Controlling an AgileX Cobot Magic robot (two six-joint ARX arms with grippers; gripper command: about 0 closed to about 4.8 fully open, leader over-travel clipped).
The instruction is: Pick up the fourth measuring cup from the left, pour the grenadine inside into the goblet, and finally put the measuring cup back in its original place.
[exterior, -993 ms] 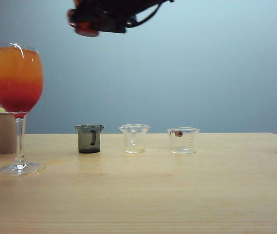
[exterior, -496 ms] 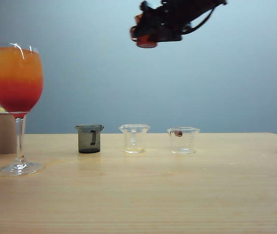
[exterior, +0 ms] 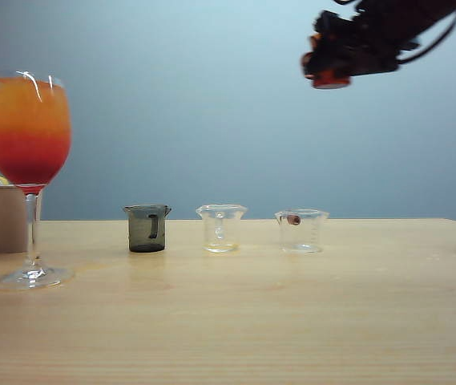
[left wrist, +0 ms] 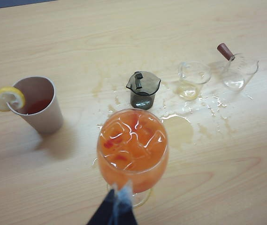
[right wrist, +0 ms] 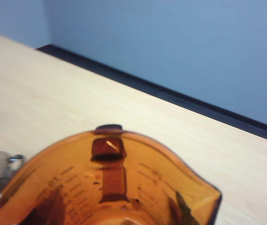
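Cup point(right wrist: 105, 187) sits pinched in the right tool point(exterior: 332, 68), high above its empty spot right of the 3 cups. Left tool point(left wrist: 117, 211): shut and empty; cannot tell if it is moving.

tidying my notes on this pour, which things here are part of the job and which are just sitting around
Part of the job:
- amber cup, held high in the right pincer
- goblet, with a red layer under orange

Just sitting around:
- grey cup
- two clear cups
- beige tumbler with a lemon slice
- spilled liquid
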